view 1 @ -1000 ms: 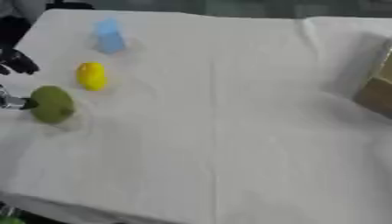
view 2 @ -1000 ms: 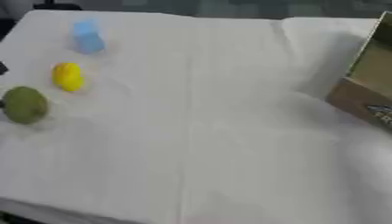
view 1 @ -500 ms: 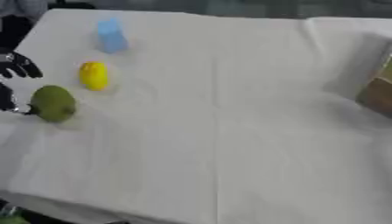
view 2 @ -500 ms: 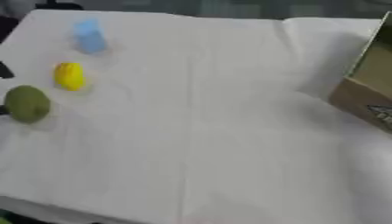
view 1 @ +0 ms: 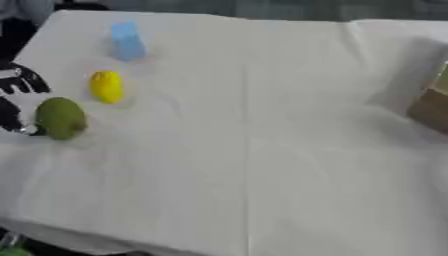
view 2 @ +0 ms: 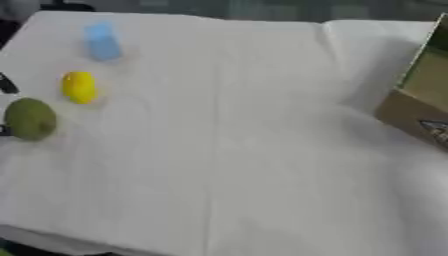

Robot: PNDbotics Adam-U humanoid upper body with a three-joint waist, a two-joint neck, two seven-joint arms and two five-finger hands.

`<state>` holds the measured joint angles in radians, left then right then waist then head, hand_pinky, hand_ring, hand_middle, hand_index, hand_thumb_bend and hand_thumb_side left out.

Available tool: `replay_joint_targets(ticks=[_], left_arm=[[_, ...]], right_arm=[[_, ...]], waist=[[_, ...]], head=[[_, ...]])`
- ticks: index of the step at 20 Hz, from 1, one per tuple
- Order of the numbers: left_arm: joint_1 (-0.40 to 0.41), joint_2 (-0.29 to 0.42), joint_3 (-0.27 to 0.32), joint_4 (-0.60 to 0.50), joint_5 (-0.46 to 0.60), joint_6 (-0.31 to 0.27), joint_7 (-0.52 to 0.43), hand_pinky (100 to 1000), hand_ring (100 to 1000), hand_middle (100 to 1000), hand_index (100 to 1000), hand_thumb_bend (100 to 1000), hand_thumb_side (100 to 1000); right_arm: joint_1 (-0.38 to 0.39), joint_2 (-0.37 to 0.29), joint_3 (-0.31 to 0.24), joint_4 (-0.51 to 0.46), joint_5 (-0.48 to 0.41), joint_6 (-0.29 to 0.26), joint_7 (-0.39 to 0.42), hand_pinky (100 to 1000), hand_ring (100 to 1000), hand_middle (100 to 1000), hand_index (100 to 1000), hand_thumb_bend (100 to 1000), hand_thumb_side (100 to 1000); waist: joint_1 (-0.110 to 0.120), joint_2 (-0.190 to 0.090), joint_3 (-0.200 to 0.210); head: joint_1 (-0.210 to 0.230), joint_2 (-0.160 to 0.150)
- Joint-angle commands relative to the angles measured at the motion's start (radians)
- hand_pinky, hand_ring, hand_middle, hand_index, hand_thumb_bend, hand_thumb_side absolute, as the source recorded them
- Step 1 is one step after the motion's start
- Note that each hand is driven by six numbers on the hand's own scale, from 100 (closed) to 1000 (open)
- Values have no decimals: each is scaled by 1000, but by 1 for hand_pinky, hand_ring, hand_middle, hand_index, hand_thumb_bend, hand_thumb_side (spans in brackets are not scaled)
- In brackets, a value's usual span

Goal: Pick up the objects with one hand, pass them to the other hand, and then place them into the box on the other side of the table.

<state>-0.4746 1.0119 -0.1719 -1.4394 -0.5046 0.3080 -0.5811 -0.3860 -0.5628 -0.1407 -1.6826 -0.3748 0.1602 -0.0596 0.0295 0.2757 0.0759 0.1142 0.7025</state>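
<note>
Left eye view: my left robot hand (view 1: 17, 100), fingers spread, touched nothing; the green fruit (view 1: 59, 118) beside it could roll off.

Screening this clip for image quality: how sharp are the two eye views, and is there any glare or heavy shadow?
Left eye view: soft all over, the green fruit, yellow object and blue object have smeared edges, and the left hand is a dark blur at the edge. Right eye view: equally soft, print on the box unreadable. Both: even light, faint shadows on the white cloth, no glare.
</note>
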Motion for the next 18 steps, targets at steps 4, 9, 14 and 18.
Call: replay_joint_targets(ticks=[4,9,14,18], left_arm=[[-41,-7,-14,48,-19,-1,-1,854,844,770,832,525,100],[-81,-47,-45,104,-37,-22,11,837,833,758,806,473,100],[-92,-62,-62,109,-62,-48,-1,787,789,705,703,309,100],[-85,-52,-51,59,-66,-45,-15,751,751,654,589,132,100]], right_arm=[[-10,-30,-3,-7,7,-2,5,962,710,866,889,100,587],[-11,-28,0,-6,8,-1,7,962,710,867,889,100,590],[-13,-26,-1,-7,7,0,7,962,710,867,889,100,591],[-13,-27,-1,-7,7,0,7,962,710,867,889,100,592]], waist=[[9,0,0],[8,-1,-2],[9,-1,-5],[10,-2,-4]], head=[[9,6],[11,8],[9,10],[8,11]])
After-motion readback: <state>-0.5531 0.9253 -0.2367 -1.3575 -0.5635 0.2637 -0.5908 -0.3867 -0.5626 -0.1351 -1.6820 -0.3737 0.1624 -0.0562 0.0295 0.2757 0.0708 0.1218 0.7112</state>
